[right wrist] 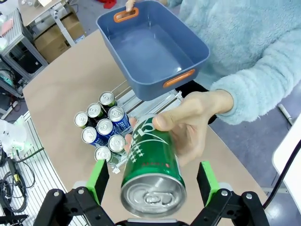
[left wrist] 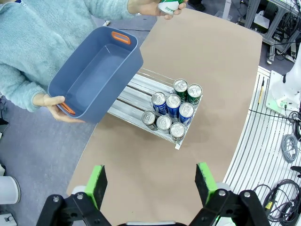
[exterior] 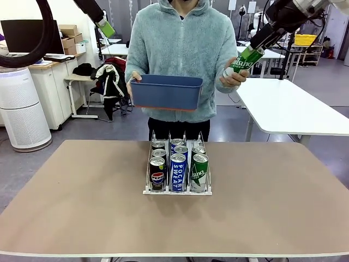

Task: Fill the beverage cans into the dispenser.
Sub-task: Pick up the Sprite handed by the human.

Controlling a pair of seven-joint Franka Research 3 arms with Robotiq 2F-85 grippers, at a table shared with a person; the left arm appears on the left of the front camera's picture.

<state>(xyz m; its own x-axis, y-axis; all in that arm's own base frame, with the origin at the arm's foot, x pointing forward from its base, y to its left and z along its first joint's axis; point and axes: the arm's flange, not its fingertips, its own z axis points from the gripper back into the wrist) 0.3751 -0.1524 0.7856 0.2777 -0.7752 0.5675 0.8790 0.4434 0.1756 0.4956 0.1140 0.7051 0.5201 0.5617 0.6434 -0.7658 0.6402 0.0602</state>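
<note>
Both sets of jaws stand wide: the right gripper [right wrist: 153, 188] brackets a green can [right wrist: 151, 174] a person's hand [right wrist: 197, 125] offers; the left gripper [left wrist: 150, 181] is empty. Beyond, the dispenser [exterior: 177, 190] holds eight cans [exterior: 178, 170] mid-tabletop, blue bin [exterior: 166, 91] above it.

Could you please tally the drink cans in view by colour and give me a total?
Black Pepsi slim cans: 3
Blue Pocari Sweat slim cans: 3
Green slim cans with white lettering: 3, one of them in the person's hand
Total: 9
</note>
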